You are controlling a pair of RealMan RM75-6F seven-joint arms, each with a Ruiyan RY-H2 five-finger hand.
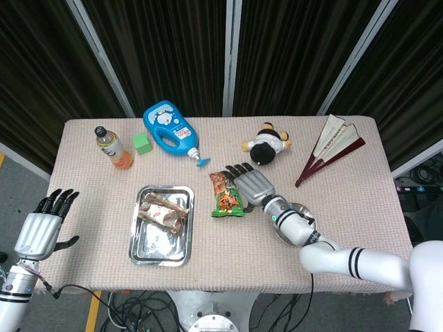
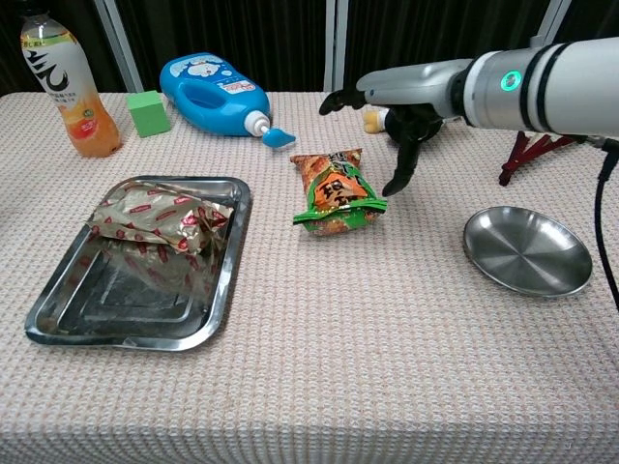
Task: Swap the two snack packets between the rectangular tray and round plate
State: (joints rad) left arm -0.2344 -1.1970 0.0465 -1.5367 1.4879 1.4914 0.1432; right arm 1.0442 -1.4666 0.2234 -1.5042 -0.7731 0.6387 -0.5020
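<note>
A: Snack packets, two of them. Where does each lie?

B: One, orange with a green band [image 2: 335,192], lies flat on the tablecloth between the rectangular tray [image 2: 58,311] and the round plate [image 2: 527,251], touching neither. The other, silver with red print [image 2: 160,223], lies crumpled across the far end of the tray.

A: And the hands?

B: Right hand [image 2: 404,106]: above the table just beside the orange packet's right edge, fingers spread, thumb pointing down, nothing in it. Left hand [image 1: 40,228]: above the table's left edge, fingers extended and apart, nothing in it.

A: The plate?

B: Shiny metal, nothing on it; in the head view the right forearm partly covers it.

A: The surface and surroundings?

B: Table [image 2: 406,387] covered in a pinkish woven cloth. Along its far side: a bottle of orange drink [image 2: 69,90], a green cube [image 2: 148,112], a blue jug lying on its side [image 2: 215,93], a black-and-white plush toy [image 1: 266,146], a folded fan [image 1: 331,146]. Dark curtains with pale vertical strips hang behind.
</note>
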